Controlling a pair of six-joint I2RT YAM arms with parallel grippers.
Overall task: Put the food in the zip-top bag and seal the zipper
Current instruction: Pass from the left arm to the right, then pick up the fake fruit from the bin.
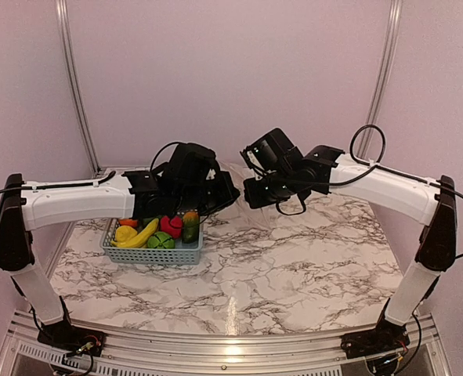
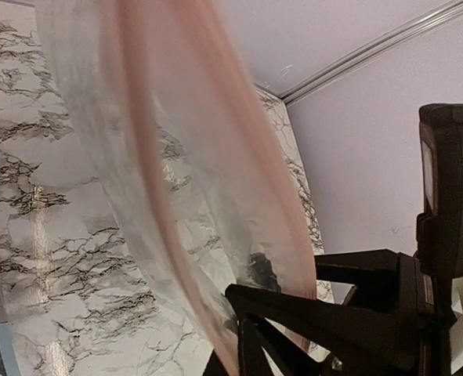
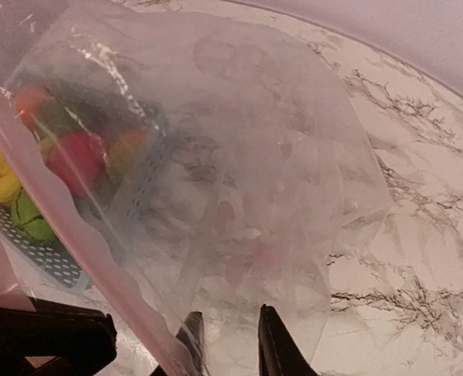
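Observation:
The clear zip-top bag point(image 2: 160, 196) hangs in the air between my two grippers at the back middle of the table. Its pinkish zipper point(image 2: 176, 94) runs down to my left gripper point(image 2: 243, 313), which is shut on the mouth edge. In the right wrist view the bag point(image 3: 239, 157) spreads wide, empty, with the zipper point(image 3: 125, 298) at its left. My right gripper point(image 3: 229, 329) has a narrow gap between its fingers, and the film lies over its left finger. The food point(image 1: 157, 233), a banana, red apple and green pieces, lies in the grey-blue basket point(image 1: 153, 254).
The basket stands at the table's left, just under my left arm point(image 1: 82, 200). Through the bag the right wrist view shows the basket point(image 3: 51, 254) and the red apple point(image 3: 74, 160). The back wall and its metal rails are close behind both grippers.

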